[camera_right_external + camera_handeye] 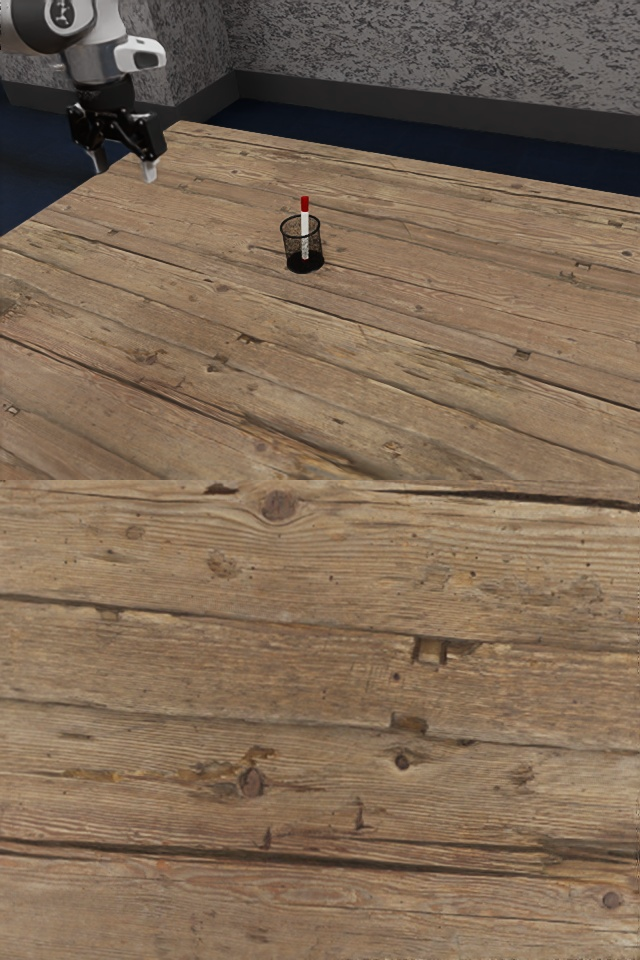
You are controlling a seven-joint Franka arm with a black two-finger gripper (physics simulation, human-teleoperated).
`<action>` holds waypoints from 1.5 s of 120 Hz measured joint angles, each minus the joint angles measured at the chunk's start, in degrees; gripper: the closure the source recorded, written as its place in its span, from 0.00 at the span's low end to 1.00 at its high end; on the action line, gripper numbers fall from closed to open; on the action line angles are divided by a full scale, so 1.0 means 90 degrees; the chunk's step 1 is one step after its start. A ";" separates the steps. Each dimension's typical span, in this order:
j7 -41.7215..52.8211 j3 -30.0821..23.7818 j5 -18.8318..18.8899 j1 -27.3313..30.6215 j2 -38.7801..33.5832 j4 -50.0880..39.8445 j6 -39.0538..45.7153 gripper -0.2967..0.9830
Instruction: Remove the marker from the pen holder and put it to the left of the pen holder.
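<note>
My gripper [124,172] hangs above the table's far left corner in the exterior view, its two fingers standing apart with nothing between them. A black mesh pen holder [289,243] stands upright on the table, well away from the gripper toward the exterior view's right and lower down. Inside it a white marker [305,222] with a red end on top stands nearly upright, its upper part rising over the rim.
The wooden table [420,330] has bare planks around the holder. Under my hand, the wrist view has bare tabletop [320,680] with knots and cracks. Grey walls [430,50] rise beyond the table's far edge.
</note>
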 joint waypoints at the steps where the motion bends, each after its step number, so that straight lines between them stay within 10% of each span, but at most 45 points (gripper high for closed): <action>1: 0.0001 -0.0005 0.0001 -0.0003 0.0000 -0.0001 -0.0002 0.23; 60: 0.0064 -0.0086 -0.0658 -0.0247 0.3131 0.1755 0.1479 0.23; 95: 0.0368 -0.0102 -0.0738 -0.0287 0.4910 0.2386 0.4312 0.23; 180: 0.0149 -0.0102 -0.1136 -0.0160 0.6258 0.3040 0.7316 0.23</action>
